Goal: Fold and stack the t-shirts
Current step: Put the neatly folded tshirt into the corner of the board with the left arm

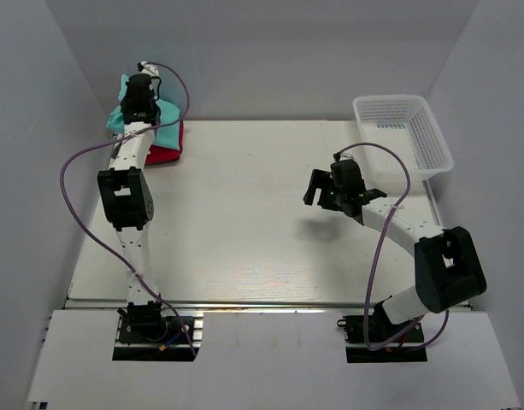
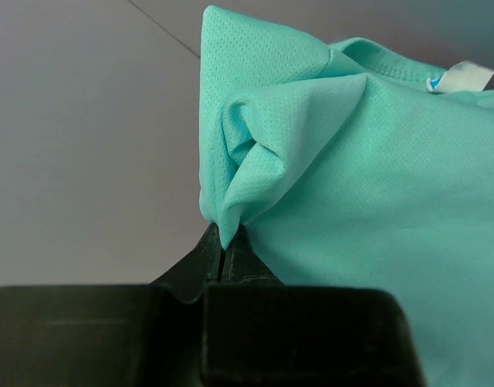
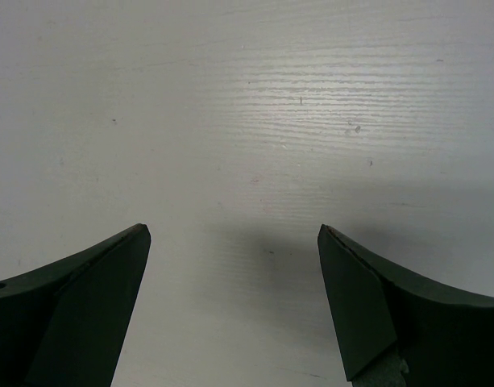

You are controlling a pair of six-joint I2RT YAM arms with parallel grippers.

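A teal t-shirt (image 1: 169, 112) lies bunched on top of a red t-shirt (image 1: 167, 154) at the table's far left corner. My left gripper (image 1: 142, 96) is over that pile, shut on a pinched fold of the teal t-shirt (image 2: 327, 177); the fold's tip sits between the closed left gripper (image 2: 223, 242). A white collar label shows at the top right of the left wrist view. My right gripper (image 1: 326, 186) hovers over the bare table (image 1: 244, 213) right of centre, open, with nothing between the spread right gripper (image 3: 234, 234).
A white mesh basket (image 1: 432, 141) stands at the far right corner, partly over the table's edge. Grey walls close in on the left, back and right. Purple cables loop off both arms.
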